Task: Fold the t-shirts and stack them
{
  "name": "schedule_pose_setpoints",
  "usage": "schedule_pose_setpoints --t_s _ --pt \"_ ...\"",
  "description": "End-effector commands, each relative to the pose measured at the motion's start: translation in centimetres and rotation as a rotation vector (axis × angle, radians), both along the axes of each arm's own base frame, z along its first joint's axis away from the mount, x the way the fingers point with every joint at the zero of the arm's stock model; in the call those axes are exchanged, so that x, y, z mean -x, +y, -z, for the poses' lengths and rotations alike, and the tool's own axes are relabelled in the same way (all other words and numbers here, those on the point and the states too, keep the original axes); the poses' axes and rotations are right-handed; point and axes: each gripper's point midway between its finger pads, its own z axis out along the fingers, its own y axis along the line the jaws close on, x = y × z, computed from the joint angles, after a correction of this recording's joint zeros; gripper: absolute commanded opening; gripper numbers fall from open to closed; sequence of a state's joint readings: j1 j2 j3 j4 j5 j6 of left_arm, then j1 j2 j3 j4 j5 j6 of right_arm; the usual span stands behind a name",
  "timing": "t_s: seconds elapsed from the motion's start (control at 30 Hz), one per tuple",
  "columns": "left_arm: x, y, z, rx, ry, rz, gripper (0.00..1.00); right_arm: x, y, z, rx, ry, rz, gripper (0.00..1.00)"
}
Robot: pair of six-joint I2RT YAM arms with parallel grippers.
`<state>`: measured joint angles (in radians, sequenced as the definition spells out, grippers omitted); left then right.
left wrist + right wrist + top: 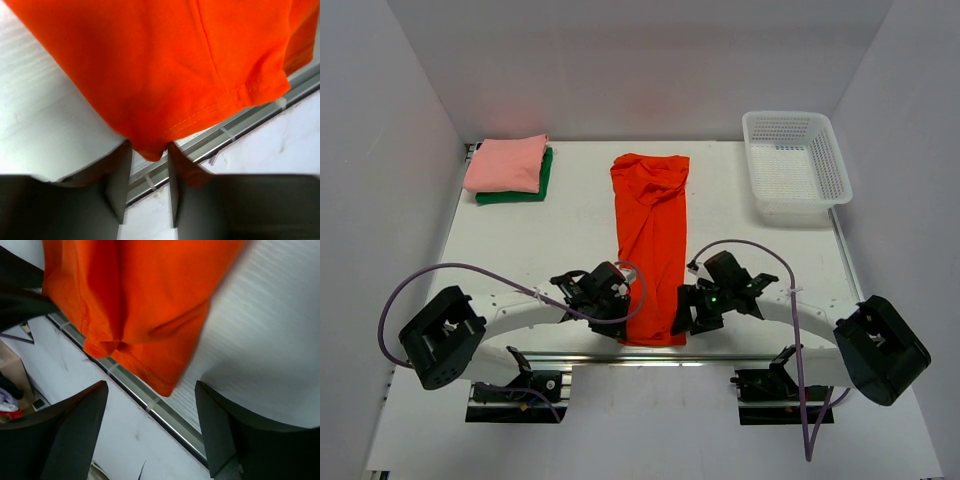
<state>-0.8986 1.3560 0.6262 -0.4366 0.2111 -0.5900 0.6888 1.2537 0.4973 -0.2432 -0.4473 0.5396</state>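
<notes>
Skew threatens the bright orange-red cloth t-shirt (652,240) lying lengthwise mid-way across the white bench (560,225) if lifted now, since the left end effector (150,155) is clamped on its near-left hem corner while the right end effector (152,392) stands apart.

green shirt (510,197) mostly hidden, orange shirt (165,60) cropped

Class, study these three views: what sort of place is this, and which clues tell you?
Most likely a robotics lab test cell: a white table boxed in by plain white panels, a left arm and a right arm mounted at its near edge, and an orange t-shirt laid between them.
</notes>
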Motion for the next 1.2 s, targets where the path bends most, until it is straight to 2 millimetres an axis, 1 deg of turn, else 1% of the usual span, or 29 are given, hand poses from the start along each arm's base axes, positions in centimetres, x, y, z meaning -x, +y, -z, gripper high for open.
schedule_pose_setpoints --t_s 0.0,0.03,0.07,0.1,0.13,0.17,0.2,0.23,0.27,0.3,0.33,0.37,0.43,0.47,0.53,0.6,0.67,0.7,0.73,0.77,0.8,0.87,0.93,0.97,1.0,1.03,1.1,1.13,1.17 --pt "-0.9 -0.4 -0.5 -0.003 -0.042 -0.020 0.38 1.3 -0.2 1.4 0.024 0.044 -0.011 0.75" --pt "-0.8 -0.5 -0.6 -0.011 -0.046 -0.014 0.26 1.4 0.0 1.4 0.018 0.038 -0.016 0.73" --pt "-0.8 -0.5 -0.6 -0.011 -0.046 -0.014 0.18 1.5 0.0 1.4 0.017 0.039 -0.022 0.72" --pt "-0.8 -0.5 -0.6 -0.011 -0.046 -0.014 0.13 1.6 0.1 1.4 0.017 0.041 -0.023 0.68" --pt "-0.8 -0.5 -0.6 -0.011 -0.046 -0.014 0.04 1.9 -0.2 1.8 0.029 0.049 -0.025 0.62" --pt "-0.9 -0.7 -0.7 0.000 -0.054 -0.014 0.00 1.9 -0.2 1.9 0.035 0.053 -0.023 0.56" --pt "-0.6 -0.6 -0.7 0.005 -0.045 -0.009 0.00 2.1 -0.3 2.0 0.043 0.057 -0.025 0.50" --pt "-0.6 -0.9 -0.8 0.019 -0.045 -0.005 0.00 2.3 -0.6 2.5 0.061 0.070 -0.014 0.35" --pt "-0.4 -0.6 -0.5 0.010 -0.038 -0.004 0.00 2.2 -0.6 2.7 0.061 0.066 -0.006 0.29" --pt "-0.2 -0.8 -0.8 0.020 -0.046 0.005 0.00 2.4 -0.9 3.1 0.076 0.072 0.000 0.24" --pt "0.2 -0.5 -0.4 0.016 -0.026 0.002 0.00 2.2 -1.0 3.3 0.089 0.080 0.033 0.11" --pt "0.5 -0.2 -0.5 0.022 -0.030 0.002 0.00 2.2 -1.2 3.6 0.094 0.072 0.041 0.01" --pt "1.1 0.4 -0.2 0.020 -0.015 -0.020 0.00 2.1 -0.9 3.4 0.071 0.068 0.054 0.00" --pt "1.1 0.7 -0.1 0.019 -0.024 -0.024 0.00 2.9 -1.4 3.8 0.073 0.088 0.046 0.00" --pt "1.5 1.2 -0.4 0.032 -0.025 -0.038 0.00 3.1 -1.4 3.5 0.055 0.072 0.043 0.00" --pt "2.0 1.8 -0.1 0.034 -0.012 -0.060 0.00 3.7 -2.5 4.0 0.091 0.078 0.049 0.00" --pt "2.2 1.9 -0.3 0.061 -0.026 -0.068 0.00 3.6 -2.5 3.4 0.072 0.043 0.038 0.00" --pt "2.0 1.2 -0.9 0.101 -0.032 -0.068 0.00 3.6 -2.4 3.0 0.057 0.031 0.033 0.00" --pt "2.1 1.1 -1.0 0.120 -0.035 -0.063 0.00 3.6 -1.9 2.3 0.019 0.020 0.016 0.00" --pt "1.9 0.8 -1.7 0.149 -0.055 -0.062 0.00 3.8 -1.6 1.8 0.000 0.016 -0.002 0.00" --pt "1.8 0.5 -2.1 0.170 -0.060 -0.057 0.00 3.7 -0.7 0.7 -0.052 0.001 -0.024 0.00" --pt "1.7 0.3 -2.2 0.179 -0.066 -0.057 0.00 3.8 -0.2 -0.1 -0.091 -0.019 -0.055 0.00" --pt "1.9 -0.1 -2.9 0.206 -0.059 -0.042 0.00 4.4 0.6 -1.9 -0.155 -0.042 -0.110 0.00" --pt "1.9 -0.4 -3.3 0.219 -0.056 -0.035 0.00 4.9 0.5 -1.7 -0.145 -0.023 -0.121 0.00" --pt "2.1 -0.5 -3.3 0.224 -0.048 -0.029 0.00 5.3 0.5 -2.1 -0.156 -0.018 -0.130 0.00" --pt "2.8 -0.1 -3.1 0.210 -0.014 -0.019 0.00 5.9 0.2 -2.3 -0.149 0.005 -0.130 0.00" --pt "3.4 0.0 -3.4 0.216 0.014 -0.027 0.00 6.7 -0.1 -2.4 -0.144 0.024 -0.126 0.00" --pt "3.7 0.2 -3.5 0.216 0.025 -0.022 0.00 7.4 -0.9 -2.0 -0.111 0.052 -0.118 0.00" --pt "4.0 0.5 -3.7 0.211 0.033 -0.030 0.00 7.3 -1.0 -2.2 -0.107 0.038 -0.113 0.00"
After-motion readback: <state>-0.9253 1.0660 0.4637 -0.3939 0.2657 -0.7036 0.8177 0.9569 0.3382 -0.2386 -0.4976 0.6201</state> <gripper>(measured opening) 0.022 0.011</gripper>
